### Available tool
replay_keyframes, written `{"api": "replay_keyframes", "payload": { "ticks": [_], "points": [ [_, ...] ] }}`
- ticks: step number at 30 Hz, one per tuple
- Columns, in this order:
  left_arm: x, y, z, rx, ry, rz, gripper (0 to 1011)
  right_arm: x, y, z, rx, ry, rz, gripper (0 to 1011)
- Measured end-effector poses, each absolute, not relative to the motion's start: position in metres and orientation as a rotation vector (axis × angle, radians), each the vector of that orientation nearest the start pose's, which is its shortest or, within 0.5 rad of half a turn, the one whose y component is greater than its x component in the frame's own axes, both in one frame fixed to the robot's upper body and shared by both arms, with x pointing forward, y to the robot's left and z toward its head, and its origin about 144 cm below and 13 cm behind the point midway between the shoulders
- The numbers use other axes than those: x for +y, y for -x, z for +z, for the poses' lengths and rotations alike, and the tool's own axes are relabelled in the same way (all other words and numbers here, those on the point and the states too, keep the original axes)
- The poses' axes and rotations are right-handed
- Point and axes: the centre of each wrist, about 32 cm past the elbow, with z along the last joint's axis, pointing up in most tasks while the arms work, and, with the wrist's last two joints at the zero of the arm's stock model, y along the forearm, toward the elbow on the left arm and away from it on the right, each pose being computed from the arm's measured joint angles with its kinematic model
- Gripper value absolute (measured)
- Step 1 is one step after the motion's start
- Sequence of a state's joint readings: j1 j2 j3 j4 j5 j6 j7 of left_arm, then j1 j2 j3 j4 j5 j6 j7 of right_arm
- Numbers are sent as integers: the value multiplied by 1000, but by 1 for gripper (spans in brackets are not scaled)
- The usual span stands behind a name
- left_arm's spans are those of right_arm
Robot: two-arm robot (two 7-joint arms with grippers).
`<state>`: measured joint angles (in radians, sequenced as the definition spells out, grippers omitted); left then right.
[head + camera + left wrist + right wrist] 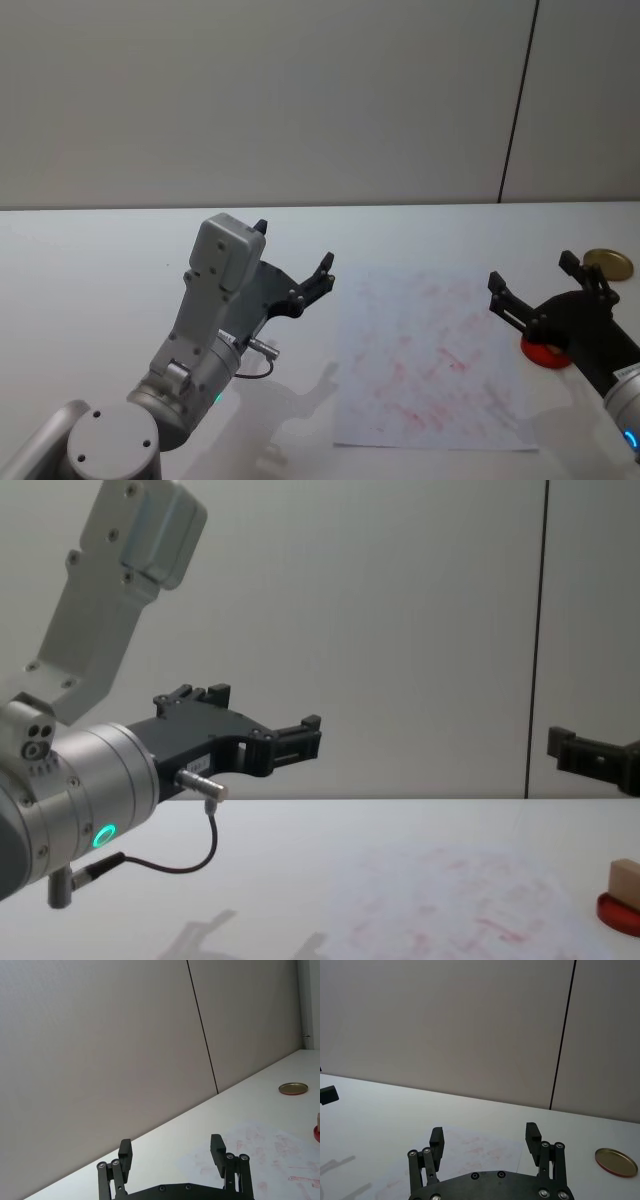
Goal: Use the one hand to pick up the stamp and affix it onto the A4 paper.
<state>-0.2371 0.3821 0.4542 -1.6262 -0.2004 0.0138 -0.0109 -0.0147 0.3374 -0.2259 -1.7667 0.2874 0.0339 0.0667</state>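
Observation:
The stamp [625, 879], a small tan wooden block, stands on the red ink pad [617, 912] at the right edge of the table. In the head view the right arm hides the stamp and only the pad's red rim [545, 353] shows. My right gripper [531, 270] hovers open above the pad and the right edge of the A4 paper [430, 350], with nothing between its fingers [532, 1132]. The white sheet carries many red smudges. Left of the sheet, my left gripper [293, 247] is raised off the table, open and empty.
A flat gold lid [608, 263] lies on the white table behind the ink pad, also visible as the gold lid [616, 1162] in the right wrist view. A grey wall with a dark vertical seam closes the table's far side.

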Motion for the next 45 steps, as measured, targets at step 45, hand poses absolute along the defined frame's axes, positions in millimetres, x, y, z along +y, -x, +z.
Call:
{"api": "replay_keyframes", "payload": {
  "ticks": [45],
  "points": [
    [198, -492, 1204, -268, -61, 1124, 993, -276, -454, 1175, 54, 40, -1265, 1001]
  ]
}}
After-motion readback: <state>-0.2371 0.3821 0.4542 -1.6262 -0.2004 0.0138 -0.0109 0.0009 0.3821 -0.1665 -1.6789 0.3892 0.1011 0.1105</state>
